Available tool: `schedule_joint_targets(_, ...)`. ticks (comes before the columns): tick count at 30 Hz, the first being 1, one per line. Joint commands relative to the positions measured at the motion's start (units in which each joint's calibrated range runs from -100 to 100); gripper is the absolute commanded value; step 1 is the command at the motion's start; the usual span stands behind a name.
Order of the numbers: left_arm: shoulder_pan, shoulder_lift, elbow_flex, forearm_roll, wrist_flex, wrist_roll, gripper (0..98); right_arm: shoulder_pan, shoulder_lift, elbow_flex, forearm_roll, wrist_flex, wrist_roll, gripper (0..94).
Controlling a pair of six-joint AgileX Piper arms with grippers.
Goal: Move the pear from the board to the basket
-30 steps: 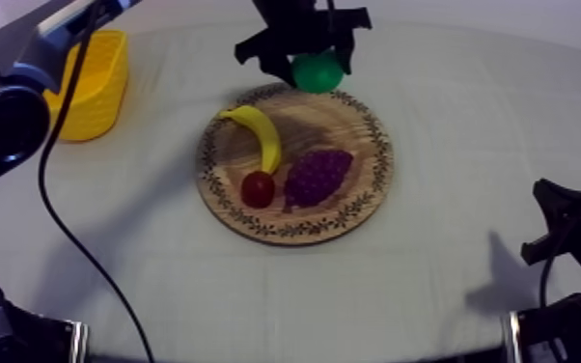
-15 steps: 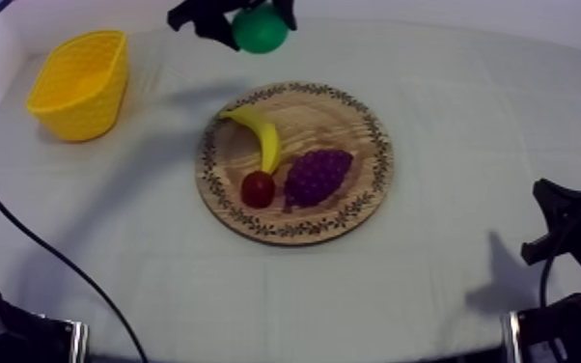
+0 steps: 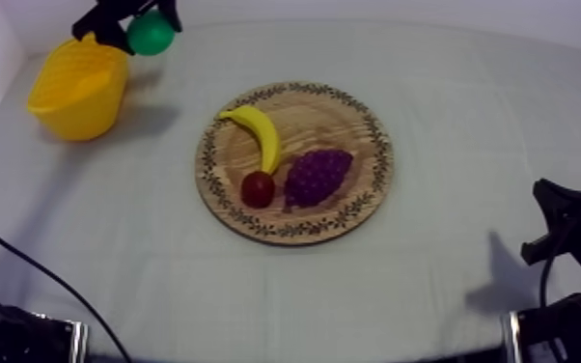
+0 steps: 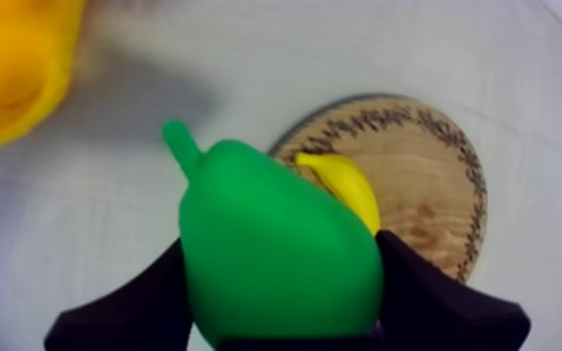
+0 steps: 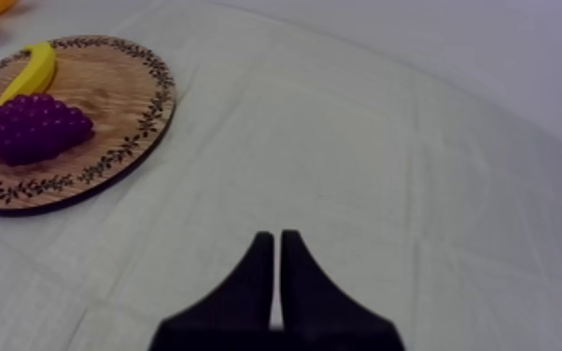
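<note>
My left gripper (image 3: 138, 26) is shut on the green pear (image 3: 151, 35) and holds it in the air at the table's far left, just right of the yellow basket (image 3: 80, 87). Up close, the pear (image 4: 271, 243) sits between my black fingers (image 4: 434, 299), with the basket (image 4: 9, 70) off to one side and the wooden board (image 4: 425, 187) behind. The round wooden board (image 3: 352, 125) lies mid-table. My right gripper (image 5: 276, 252) is shut on nothing, low over bare cloth; it rests at the right edge (image 3: 569, 227).
On the board lie a banana (image 3: 261, 133), a small red fruit (image 3: 258, 188) and a bunch of grapes (image 3: 316, 176). The same fruit, banana (image 5: 31, 70) and grapes (image 5: 35, 129), shows on the board (image 5: 126, 112) from the right wrist.
My left gripper has carried the pear from above the board's far rim leftward to beside the basket. The right arm has stayed still.
</note>
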Motion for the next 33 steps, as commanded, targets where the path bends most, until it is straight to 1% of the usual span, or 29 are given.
schedule_joint_targets(1, -2.94, -0.87, 0.96, -0.17, 0.01, -0.48, 54.2, 0.01, -0.04, 0.00, -0.01, 0.01, 0.03, 0.4)
schedule_joint_targets(11, -11.99, -5.26, 4.37, -1.51, 0.01, -2.82, 54.3, 0.01, -0.04, 0.00, -0.01, 0.01, 0.03, 0.4)
schedule_joint_targets(18, -17.14, -7.35, 4.50, -1.89, 0.01, -4.51, 54.5, 0.01, -0.04, 0.00, -0.01, 0.01, 0.03, 0.4)
schedule_joint_targets(25, -19.26, -7.34, 4.62, -2.45, 0.01, -5.32, 54.5, 0.01, -0.04, 0.00, -0.01, 0.01, 0.03, 0.4)
schedule_joint_targets(33, -19.28, -3.29, 2.66, -2.54, 0.01, -5.59, 54.9, 0.01, -0.04, 0.00, -0.01, 0.01, 0.03, 0.4)
